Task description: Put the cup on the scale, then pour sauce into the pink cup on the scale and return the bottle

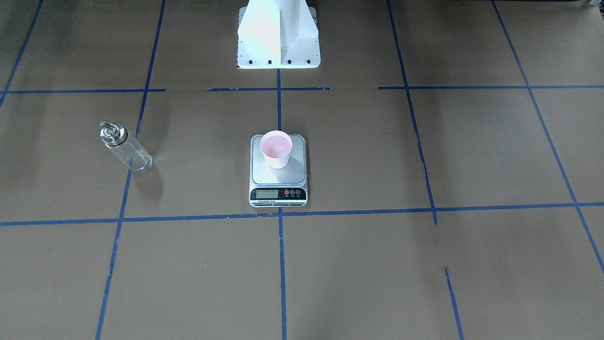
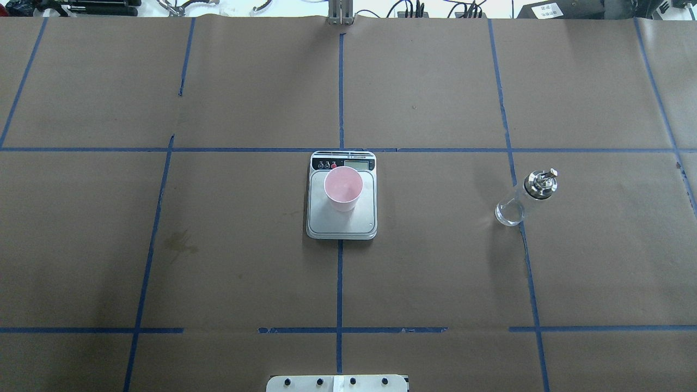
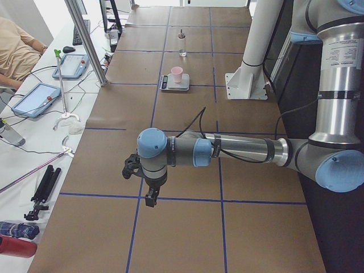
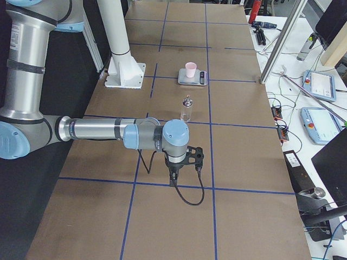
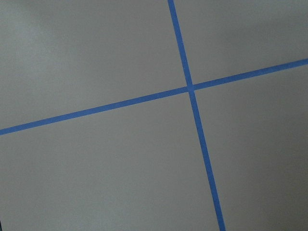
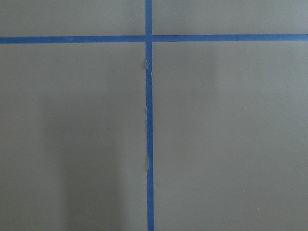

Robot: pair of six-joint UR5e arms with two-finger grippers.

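**Caller:** Middle of the table (image 1: 424,264), and the pink cup (image 1: 276,149) stands upright on the scale (image 1: 278,178). It sits on the steel platform, well inside its edges, with the display strip facing the operators' side.

**Analyst:** The bottle (image 1: 125,147) is out on the robot's right, upright and well apart from the scale. Its base sits right at a line of blue tape (image 1: 123,198). The glass is clear, but how much liquid is inside cannot be read from here.

**Caller:** And the arms?

**Analyst:** The left gripper (image 3: 151,199) hangs pointing down over the brown paper towards the table's left end, far from the scale. The right gripper (image 4: 173,181) does the same on the other side, nearer the bottle but clear of it.

**Caller:** Jaws wide or closed?

**Analyst:** Cannot tell for either one, though both are empty, because only the side cameras catch them. Both wrist cameras look down on bare paper and crossing tape lines.
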